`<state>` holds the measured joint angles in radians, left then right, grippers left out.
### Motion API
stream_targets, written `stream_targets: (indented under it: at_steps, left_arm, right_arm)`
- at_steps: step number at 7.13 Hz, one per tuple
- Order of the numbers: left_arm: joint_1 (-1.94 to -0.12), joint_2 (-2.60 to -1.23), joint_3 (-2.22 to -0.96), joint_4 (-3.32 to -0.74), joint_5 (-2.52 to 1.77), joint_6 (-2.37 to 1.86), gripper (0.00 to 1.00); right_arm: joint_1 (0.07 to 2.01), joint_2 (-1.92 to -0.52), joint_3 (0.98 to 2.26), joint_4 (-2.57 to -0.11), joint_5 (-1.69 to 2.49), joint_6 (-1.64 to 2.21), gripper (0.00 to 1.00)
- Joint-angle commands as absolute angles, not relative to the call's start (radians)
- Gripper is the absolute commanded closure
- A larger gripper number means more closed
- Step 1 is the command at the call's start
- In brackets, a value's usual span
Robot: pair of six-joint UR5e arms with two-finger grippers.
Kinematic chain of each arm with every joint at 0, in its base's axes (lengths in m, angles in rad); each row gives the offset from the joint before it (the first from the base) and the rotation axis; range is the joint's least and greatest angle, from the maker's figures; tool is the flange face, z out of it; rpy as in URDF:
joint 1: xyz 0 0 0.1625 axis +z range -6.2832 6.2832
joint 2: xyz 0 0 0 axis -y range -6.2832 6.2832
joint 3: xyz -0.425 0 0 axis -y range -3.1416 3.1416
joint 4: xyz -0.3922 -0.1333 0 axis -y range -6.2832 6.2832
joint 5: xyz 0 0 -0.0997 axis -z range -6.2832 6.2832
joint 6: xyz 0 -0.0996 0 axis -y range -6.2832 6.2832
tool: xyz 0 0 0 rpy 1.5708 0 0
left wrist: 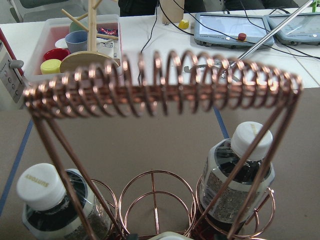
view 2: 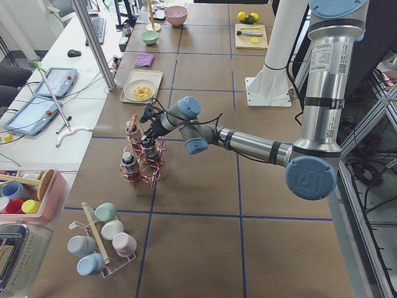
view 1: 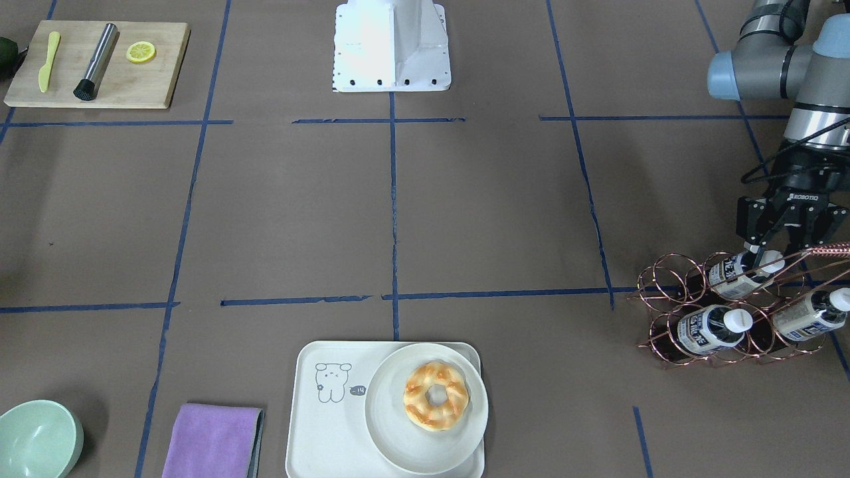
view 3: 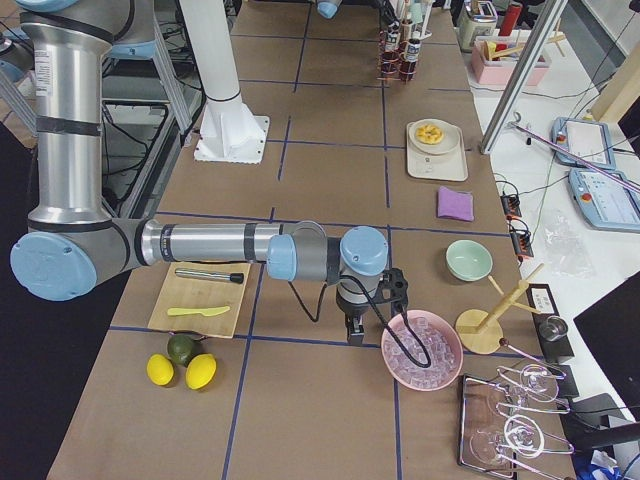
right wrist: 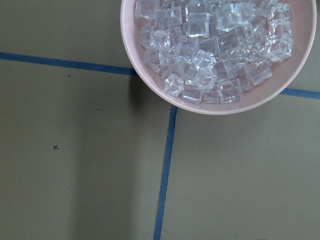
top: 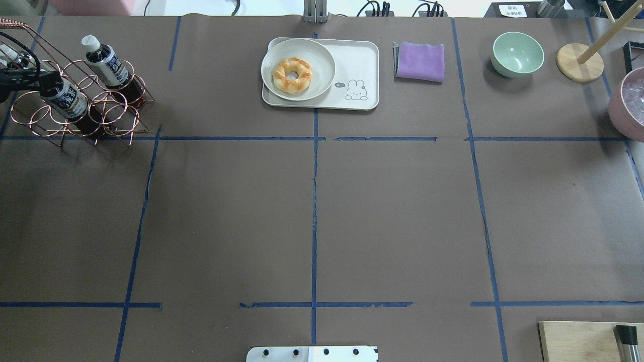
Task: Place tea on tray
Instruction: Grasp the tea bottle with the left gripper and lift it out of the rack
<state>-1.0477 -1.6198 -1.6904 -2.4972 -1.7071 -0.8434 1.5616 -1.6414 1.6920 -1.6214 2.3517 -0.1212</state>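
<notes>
Three tea bottles stand in a copper wire rack (view 1: 664,312) at the table's far left corner: an upper one (view 1: 734,275) and two lower ones (view 1: 707,328) (view 1: 807,315). My left gripper (view 1: 775,251) hangs over the rack, open, with its fingers on either side of the upper bottle's white cap. The left wrist view looks through the rack's coiled handle (left wrist: 160,90) at the two lower bottles (left wrist: 237,175) (left wrist: 50,200). The cream tray (view 1: 312,425) with the bear drawing holds a round plate (view 1: 392,431) with a doughnut (view 1: 435,396). My right gripper (view 3: 350,335) shows only from the side; it is open.
A purple cloth (view 1: 212,441) and a green bowl (view 1: 36,441) lie beside the tray. A wooden cutting board (view 1: 99,66) with tools is at the robot's right. A pink bowl of ice cubes (right wrist: 210,50) is under the right wrist. The robot base (view 1: 392,46) stands mid-edge.
</notes>
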Motion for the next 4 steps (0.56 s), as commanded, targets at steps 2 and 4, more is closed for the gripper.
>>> stream_targets:
  at_steps: [2, 4]
  left_arm:
    - [-1.049, -1.618, -1.689, -2.499, -1.707, -0.842, 0.5]
    - [-1.052, -1.618, -1.689, -2.499, -1.707, -0.844, 0.58]
  right_arm:
    - [1.562, -1.641, 1.693, -1.621, 2.353, -0.12, 0.0]
    - [1.562, -1.641, 1.695, -1.621, 2.353, -0.12, 0.0]
